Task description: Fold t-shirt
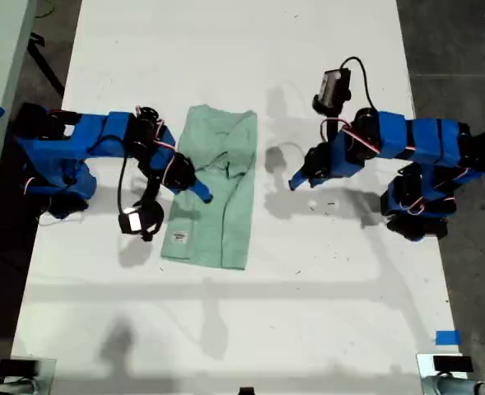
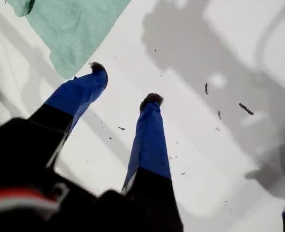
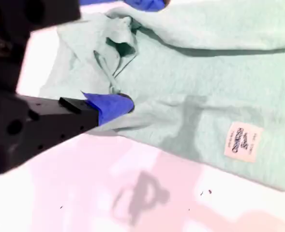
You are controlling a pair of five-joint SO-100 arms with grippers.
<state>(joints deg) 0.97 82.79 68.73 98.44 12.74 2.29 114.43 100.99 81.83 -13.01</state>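
Observation:
The t-shirt (image 1: 226, 197) lies on the white table, pale mint green, folded into a narrow upright strip with bunched cloth near its upper end. Its white label (image 1: 179, 237) (image 3: 241, 141) shows near the lower corner. My second gripper (image 1: 197, 188) (image 3: 132, 53) rests on the t-shirt (image 3: 205, 72), open, one blue finger (image 3: 111, 105) lying on the cloth and the other at the picture's edge. My first gripper (image 1: 295, 183) (image 2: 125, 83) hovers open over bare table at the exterior view's right of the t-shirt (image 2: 74, 29), nothing between its fingers.
Both arm bases stand on the table (image 1: 242, 329), one at each side of the exterior view. Blue tape marks (image 1: 446, 337) sit near the table's edges. Dark floor (image 1: 464, 66) lies beyond the table at the exterior view's right.

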